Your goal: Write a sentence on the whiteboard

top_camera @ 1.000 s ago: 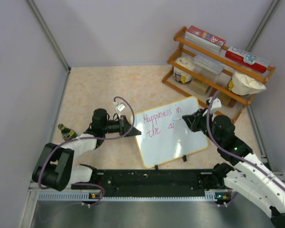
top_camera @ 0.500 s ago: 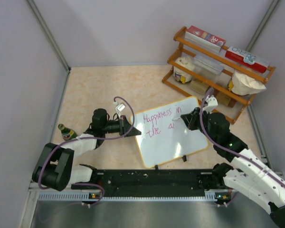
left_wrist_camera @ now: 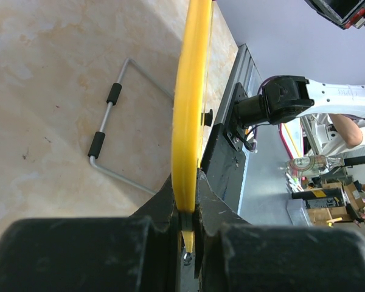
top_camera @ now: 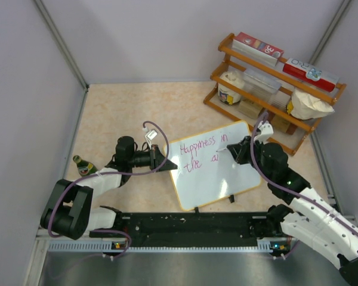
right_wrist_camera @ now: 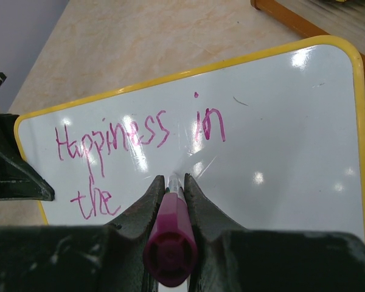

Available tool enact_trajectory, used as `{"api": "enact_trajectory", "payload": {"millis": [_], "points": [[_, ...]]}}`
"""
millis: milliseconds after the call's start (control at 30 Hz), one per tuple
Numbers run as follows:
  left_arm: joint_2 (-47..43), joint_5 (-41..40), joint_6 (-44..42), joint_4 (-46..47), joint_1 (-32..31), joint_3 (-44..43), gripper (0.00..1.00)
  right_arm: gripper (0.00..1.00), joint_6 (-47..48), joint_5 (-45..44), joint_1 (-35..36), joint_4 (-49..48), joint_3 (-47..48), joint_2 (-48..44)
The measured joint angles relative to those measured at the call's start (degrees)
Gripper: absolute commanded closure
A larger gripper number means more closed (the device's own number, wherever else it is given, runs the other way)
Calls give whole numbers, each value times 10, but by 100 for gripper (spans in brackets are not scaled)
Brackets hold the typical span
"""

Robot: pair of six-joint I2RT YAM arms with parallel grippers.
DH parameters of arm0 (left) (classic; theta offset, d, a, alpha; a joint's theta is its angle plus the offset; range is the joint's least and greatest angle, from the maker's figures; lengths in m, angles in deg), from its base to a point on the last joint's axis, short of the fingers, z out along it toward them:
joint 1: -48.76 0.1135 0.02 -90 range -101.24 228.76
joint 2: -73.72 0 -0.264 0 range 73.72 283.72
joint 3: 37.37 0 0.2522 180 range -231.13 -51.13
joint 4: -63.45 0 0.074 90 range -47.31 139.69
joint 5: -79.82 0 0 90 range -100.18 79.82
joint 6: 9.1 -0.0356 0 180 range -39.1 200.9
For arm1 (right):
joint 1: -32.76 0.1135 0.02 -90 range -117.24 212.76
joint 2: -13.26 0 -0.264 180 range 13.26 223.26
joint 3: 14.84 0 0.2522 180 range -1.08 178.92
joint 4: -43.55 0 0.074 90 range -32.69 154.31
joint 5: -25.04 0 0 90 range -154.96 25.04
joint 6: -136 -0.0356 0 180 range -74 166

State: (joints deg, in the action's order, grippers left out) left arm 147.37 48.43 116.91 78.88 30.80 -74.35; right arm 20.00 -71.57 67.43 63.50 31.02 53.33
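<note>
The whiteboard [top_camera: 218,173] stands propped at a slant on the table, white with a yellow frame, with magenta writing "Happiness in the" and the start of another word. My left gripper [top_camera: 169,165] is shut on its left edge; the left wrist view shows the yellow frame [left_wrist_camera: 190,109] clamped between the jaws. My right gripper [top_camera: 234,152] is shut on a magenta marker [right_wrist_camera: 170,243], its tip down on the whiteboard [right_wrist_camera: 280,140] below the word "in". The right wrist view shows the writing beside the fingers [right_wrist_camera: 147,201].
A wooden rack [top_camera: 274,83] with boxes, jars and a bag stands at the back right, close behind the board. A small green bottle [top_camera: 83,165] lies at the left by the left arm. A wire stand [left_wrist_camera: 109,121] shows under the board.
My right gripper has shifted slightly left and back over the board with the marker. The left arm and the board have not moved.
</note>
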Motion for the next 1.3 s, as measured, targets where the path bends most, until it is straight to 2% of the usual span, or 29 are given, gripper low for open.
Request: {"api": "enact_trajectory", "payload": {"millis": [333,1300], "points": [[0,1,-1,0,0,0,100,100,1,-11,-1,26,-7,-46],[0,0,0,-1,0,0,100,100,-2,-14,-7,26,-37,-54]]}}
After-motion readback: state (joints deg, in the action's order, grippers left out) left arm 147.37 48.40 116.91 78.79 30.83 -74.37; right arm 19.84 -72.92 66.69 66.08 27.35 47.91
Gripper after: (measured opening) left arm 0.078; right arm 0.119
